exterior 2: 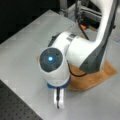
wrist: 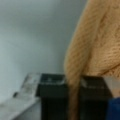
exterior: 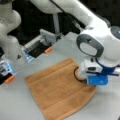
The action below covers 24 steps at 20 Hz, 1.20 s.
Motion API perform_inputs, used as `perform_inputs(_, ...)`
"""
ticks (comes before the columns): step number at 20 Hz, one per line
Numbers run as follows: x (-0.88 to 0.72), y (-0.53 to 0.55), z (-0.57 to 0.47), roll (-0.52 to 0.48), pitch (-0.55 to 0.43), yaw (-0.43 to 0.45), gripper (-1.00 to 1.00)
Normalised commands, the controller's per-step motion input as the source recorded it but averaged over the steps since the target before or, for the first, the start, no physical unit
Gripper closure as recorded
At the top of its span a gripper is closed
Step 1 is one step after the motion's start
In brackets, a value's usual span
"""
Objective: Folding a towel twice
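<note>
The tan-brown towel lies spread flat on the grey table, with a woven band stripe showing near its far edge. The arm's wrist hangs low over the towel's right edge and hides the fingers in one front view. In a front view only part of the towel shows beside the arm. In the wrist view my gripper is shut on the towel: a raised fold of cloth runs down between the two black pads.
A second white arm stands at a front view's left. A metal rail fixture and two orange tabs line the table's far-left edge. A black perforated board borders the table at a front view's bottom left.
</note>
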Motion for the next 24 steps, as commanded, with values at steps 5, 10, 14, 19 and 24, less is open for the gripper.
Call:
perform_inputs(5, -0.94, 0.36, -0.01, -0.128, -0.255, -0.200, 1.00)
perform_inputs(10, -0.88, -0.08, -0.03, -0.089, -0.306, -0.034, 1.00)
perform_inputs(14, -0.96, -0.25, -0.08, -0.033, -0.332, -0.014, 1.00)
perform_inputs(19, -0.92, -0.14, -0.16, 0.032, -0.350, -0.033, 1.00)
perform_inputs(24, -0.66, 0.07, -0.12, 0.120, -0.289, -0.095, 1.00)
